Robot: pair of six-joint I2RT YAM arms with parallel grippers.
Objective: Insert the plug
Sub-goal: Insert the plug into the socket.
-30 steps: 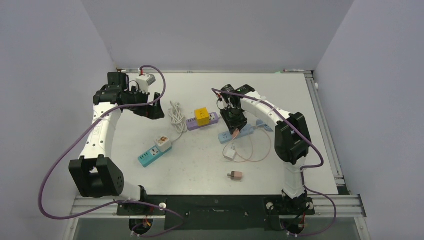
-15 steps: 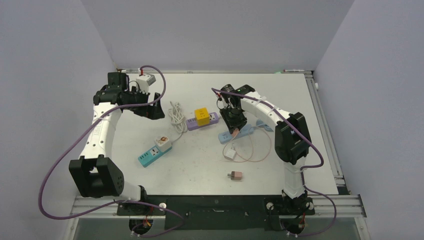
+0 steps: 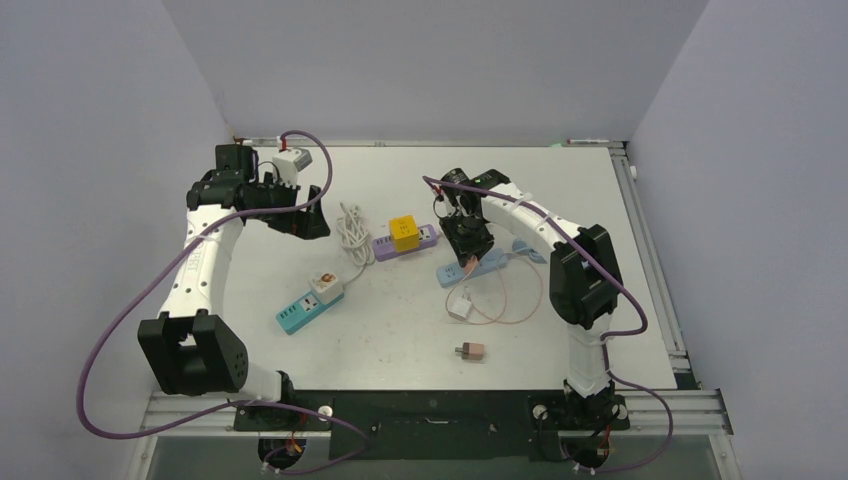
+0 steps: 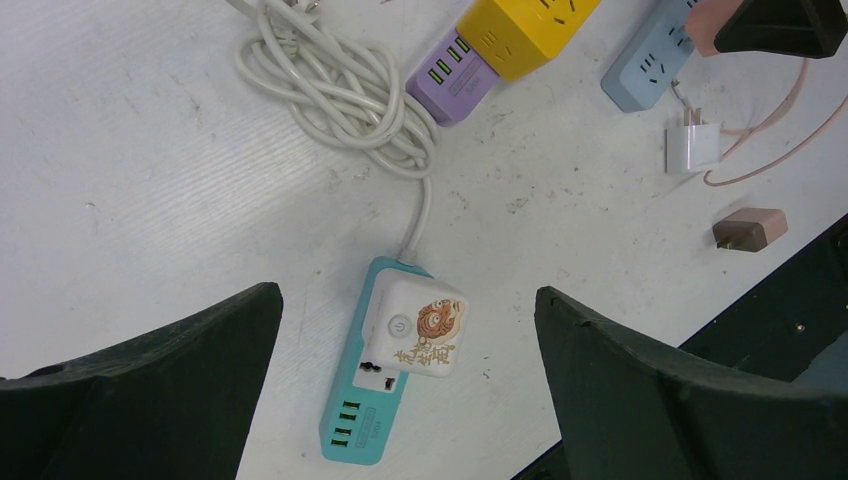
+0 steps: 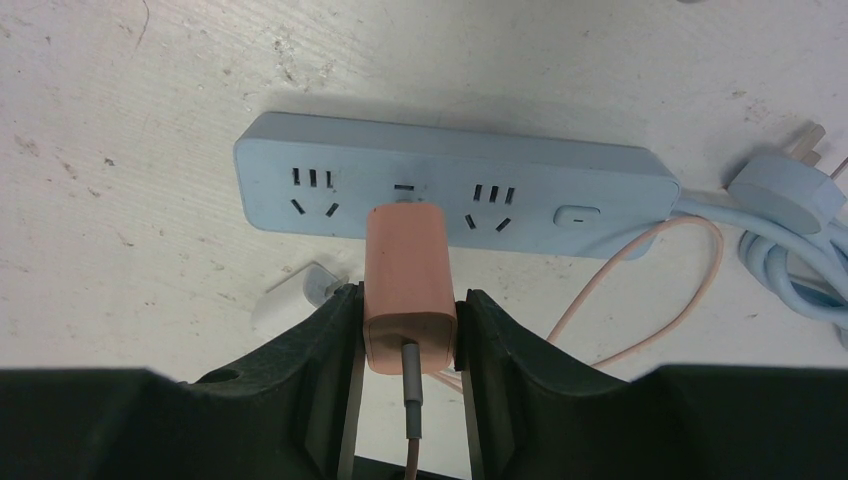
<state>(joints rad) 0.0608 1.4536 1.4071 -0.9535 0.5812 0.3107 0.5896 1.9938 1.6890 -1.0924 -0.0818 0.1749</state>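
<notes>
My right gripper point(image 5: 410, 335) is shut on a pink plug point(image 5: 407, 280) with a pink cable point(image 5: 640, 290). The plug's front end sits against the middle socket of the light blue power strip point(image 5: 560, 175); its prongs are hidden. In the top view the right gripper point(image 3: 467, 243) is over the blue strip point(image 3: 487, 264). My left gripper point(image 3: 305, 222) is open and empty, held high at the back left, above the table. Its wrist view looks down on a teal strip point(image 4: 365, 420) with a white cube adapter point(image 4: 415, 325).
A purple strip point(image 3: 405, 243) carries a yellow cube adapter point(image 3: 403, 231), beside a coiled white cord point(image 3: 352, 230). A white charger point(image 3: 460, 305) and a small brown plug point(image 3: 472, 351) lie loose in front. A white adapter point(image 3: 292, 158) sits on the teal strip at the front left.
</notes>
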